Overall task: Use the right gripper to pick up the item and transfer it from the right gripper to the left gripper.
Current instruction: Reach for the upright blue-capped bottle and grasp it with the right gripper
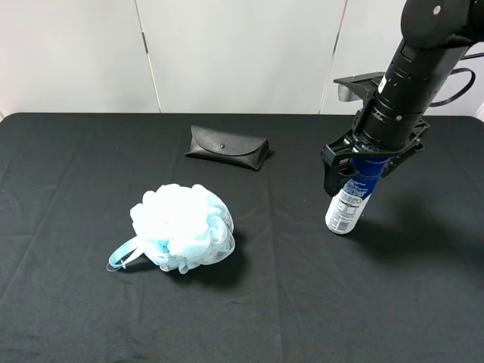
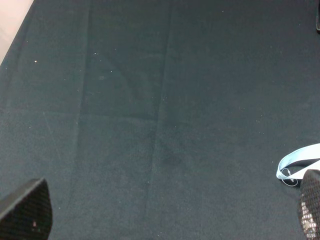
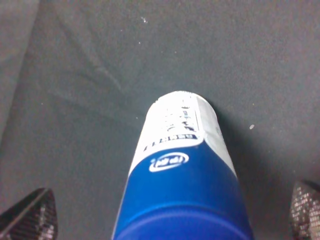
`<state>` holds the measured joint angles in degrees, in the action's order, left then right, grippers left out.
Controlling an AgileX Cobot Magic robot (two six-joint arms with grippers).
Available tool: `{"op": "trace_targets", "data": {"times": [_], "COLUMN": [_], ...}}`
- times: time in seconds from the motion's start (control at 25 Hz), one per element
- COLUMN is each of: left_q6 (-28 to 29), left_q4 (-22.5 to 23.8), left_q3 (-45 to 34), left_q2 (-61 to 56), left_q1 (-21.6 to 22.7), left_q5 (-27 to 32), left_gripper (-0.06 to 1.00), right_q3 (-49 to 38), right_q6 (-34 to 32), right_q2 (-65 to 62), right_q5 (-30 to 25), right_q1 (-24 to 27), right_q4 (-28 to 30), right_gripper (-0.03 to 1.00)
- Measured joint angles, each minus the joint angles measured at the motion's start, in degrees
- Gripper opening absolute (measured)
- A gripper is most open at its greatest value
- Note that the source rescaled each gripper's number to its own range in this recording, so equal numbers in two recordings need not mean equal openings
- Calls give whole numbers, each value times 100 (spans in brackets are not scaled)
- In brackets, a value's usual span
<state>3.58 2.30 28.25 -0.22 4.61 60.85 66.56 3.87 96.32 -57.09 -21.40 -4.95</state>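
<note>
Right claw (image 1: 360, 172), spread, straddles the can (image 1: 348, 206) at the frame's right, seemingly not yet pinching; lift and handover remain.

From the middle of the counter (image 1: 68, 318), a fluffy sponge (image 1: 184, 227) blocks 8 o'clock, a glasses case (image 1: 227, 147) 12 o'clock, and a spray can (image 1: 349, 203) 3 o'clock, with the right end effector (image 1: 358, 170) straddling it, fingers clear of its sides. Wide bare lanes run between all three and along 6 o'clock. Bare cloth lies under the left end effector (image 2: 170, 202).
</note>
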Motion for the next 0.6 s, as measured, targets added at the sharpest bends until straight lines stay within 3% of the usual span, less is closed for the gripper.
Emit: {"op": "trace_targets", "data": {"times": [0.36,0.4,0.44,0.48,0.52,0.6], "left_q6": [0,0,0,0,0,0], "left_q4": [0,0,0,0,0,0], "left_q3": [0,0,0,0,0,0], "left_q2": [0,0,0,0,0,0], "left_q1": [0,0,0,0,0,0], "left_q5": [0,0,0,0,0,0], "left_gripper": [96,96,96,96,96,96], "right_q3": [-7,-7,-7,-7,-7,-7], "right_q6": [0,0,0,0,-7,2], "right_q2": [29,29,29,29,29,29], "right_q5": [25,20,13,7,1,1], "right_q1": [0,0,0,0,0,0], "right_q4": [39,39,39,39,83,104], "right_gripper": [99,86,64,23,2,0]}}
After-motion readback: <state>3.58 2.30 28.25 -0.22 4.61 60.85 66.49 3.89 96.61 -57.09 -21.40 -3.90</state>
